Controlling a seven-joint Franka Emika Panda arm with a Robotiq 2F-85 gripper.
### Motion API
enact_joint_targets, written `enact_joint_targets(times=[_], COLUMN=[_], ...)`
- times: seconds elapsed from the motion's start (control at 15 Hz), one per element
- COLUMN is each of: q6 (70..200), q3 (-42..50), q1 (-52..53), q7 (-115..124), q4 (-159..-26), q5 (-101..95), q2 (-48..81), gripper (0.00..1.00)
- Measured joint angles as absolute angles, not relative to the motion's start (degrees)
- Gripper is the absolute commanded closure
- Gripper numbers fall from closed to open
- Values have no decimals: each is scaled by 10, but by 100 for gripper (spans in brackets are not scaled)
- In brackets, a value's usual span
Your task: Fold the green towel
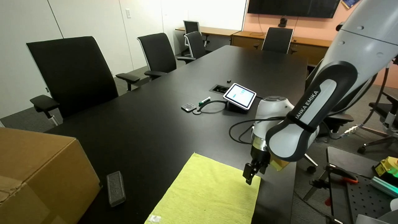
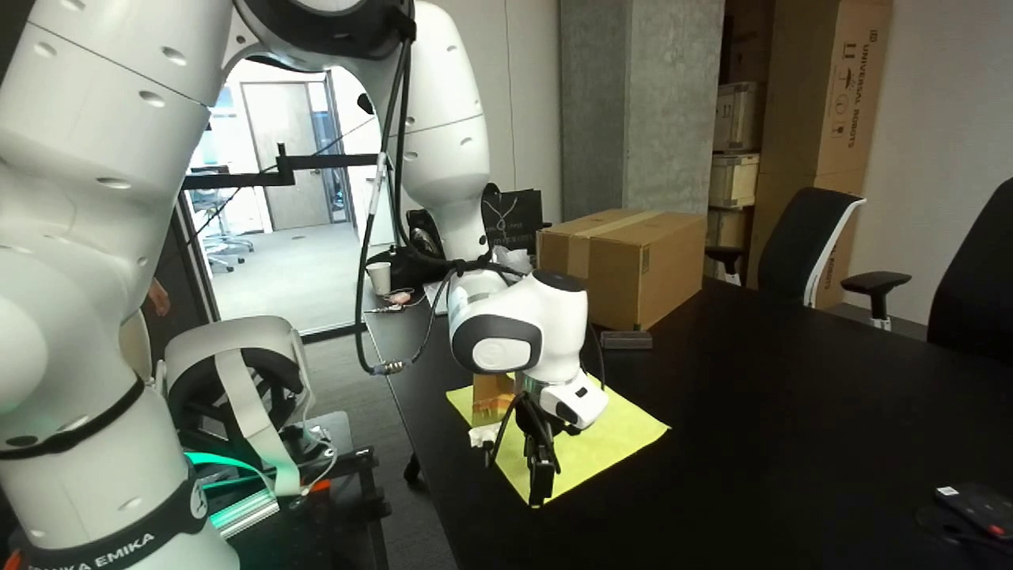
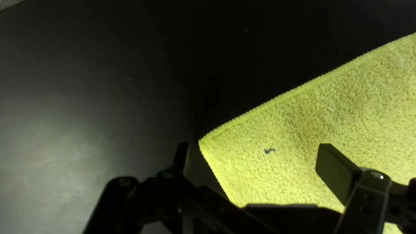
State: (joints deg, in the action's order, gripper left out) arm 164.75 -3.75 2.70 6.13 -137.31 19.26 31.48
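The green towel [image 1: 214, 193] is a yellow-green cloth lying flat and spread out on the black table. It shows in both exterior views [image 2: 617, 443], with a corner near the table's edge under my gripper. A white tag [image 1: 155, 218] is on its near left part. My gripper [image 1: 255, 177] points down at this corner; it also shows low over the corner in an exterior view [image 2: 540, 497]. In the wrist view the open gripper [image 3: 253, 149] has one finger past the towel's edge and one over the towel [image 3: 292, 130]. The corner lies between the fingers. No cloth is pinched.
A large cardboard box [image 1: 62, 177] and a dark grey block [image 1: 115, 189] stand beside the towel. A tablet [image 1: 240, 96], a marker [image 1: 204, 100] and cables are farther along the table [image 1: 149, 124]. A cart with tools [image 1: 354, 183] stands beyond the table's edge.
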Motion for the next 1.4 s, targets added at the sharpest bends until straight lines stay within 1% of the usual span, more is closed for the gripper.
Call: enact_joint_targets(times=[0.27, 0.67, 0.73, 0.8, 0.87, 1.07, 1.13, 1.33, 1.4], q6=[1697, 1705, 1705, 1705, 1704, 1701, 1697, 1676, 1667], q3=[-41, -36, -36, -36, -35, -34, -34, -34, -34], q1=[30, 41, 41, 42, 42, 45, 47, 54, 55], q7=[85, 111, 113, 116, 117, 121, 122, 126, 127], q4=[-1373, -1368, -1367, -1367, -1366, -1360, -1357, -1344, -1340], q5=[193, 189, 189, 188, 186, 180, 179, 174, 172], q2=[331, 353, 353, 353, 353, 352, 351, 349, 348], gripper=[0, 0, 16, 26, 32, 57, 60, 63, 59])
